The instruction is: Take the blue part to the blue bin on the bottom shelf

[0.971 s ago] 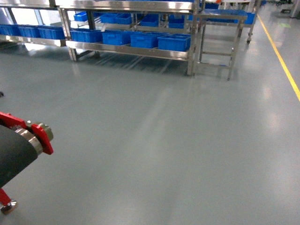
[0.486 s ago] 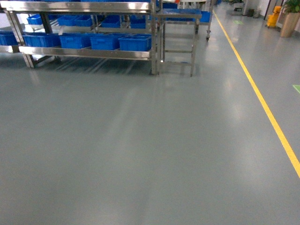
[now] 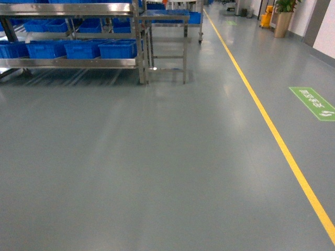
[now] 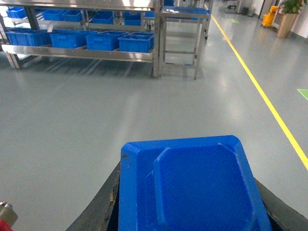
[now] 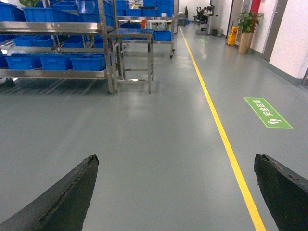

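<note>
Blue part [image 4: 192, 185] between left fingers [image 4: 96, 216]

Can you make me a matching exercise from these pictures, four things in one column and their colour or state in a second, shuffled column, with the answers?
Things:
1. blue part
2. right gripper
3. floor line
4. floor sign

Colour or state:
A. yellow
B. open, holding nothing
C. green
D. held in the left gripper

Pairs: 1-D, 2-B, 3-A, 4-C
</note>
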### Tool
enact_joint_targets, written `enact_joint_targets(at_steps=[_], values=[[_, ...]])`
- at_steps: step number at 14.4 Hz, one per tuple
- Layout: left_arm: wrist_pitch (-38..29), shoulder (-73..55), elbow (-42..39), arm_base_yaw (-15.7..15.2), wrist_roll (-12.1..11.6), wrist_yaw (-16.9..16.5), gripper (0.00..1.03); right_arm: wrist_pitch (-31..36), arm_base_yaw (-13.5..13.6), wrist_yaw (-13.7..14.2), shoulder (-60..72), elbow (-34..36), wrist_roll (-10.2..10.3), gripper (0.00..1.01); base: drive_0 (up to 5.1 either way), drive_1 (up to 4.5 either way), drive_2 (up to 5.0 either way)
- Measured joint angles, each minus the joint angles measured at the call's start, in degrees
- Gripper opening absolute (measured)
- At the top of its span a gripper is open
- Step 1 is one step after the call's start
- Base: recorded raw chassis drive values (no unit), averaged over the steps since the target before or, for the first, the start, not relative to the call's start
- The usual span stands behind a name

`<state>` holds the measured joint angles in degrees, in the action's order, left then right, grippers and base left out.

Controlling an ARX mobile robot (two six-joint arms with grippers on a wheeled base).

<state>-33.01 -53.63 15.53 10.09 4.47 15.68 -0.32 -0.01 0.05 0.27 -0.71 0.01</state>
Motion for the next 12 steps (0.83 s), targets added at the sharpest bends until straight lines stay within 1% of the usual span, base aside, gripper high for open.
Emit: enact_joint_targets(at_steps=[2,12], values=[[-0.37,0.44,0.0,-0.17,0.02,0.48,0.44,0.0,0.0,-0.02,0.0,0.0,0.02,0.98,-0.1,4.28,-4.4],[-0.02,0.09,0.0,-0.15,0.02,0.39,0.44,0.02,0.0,-0.02,0.0,0.0,0.0,0.98,0.0,4.29,-4.4]])
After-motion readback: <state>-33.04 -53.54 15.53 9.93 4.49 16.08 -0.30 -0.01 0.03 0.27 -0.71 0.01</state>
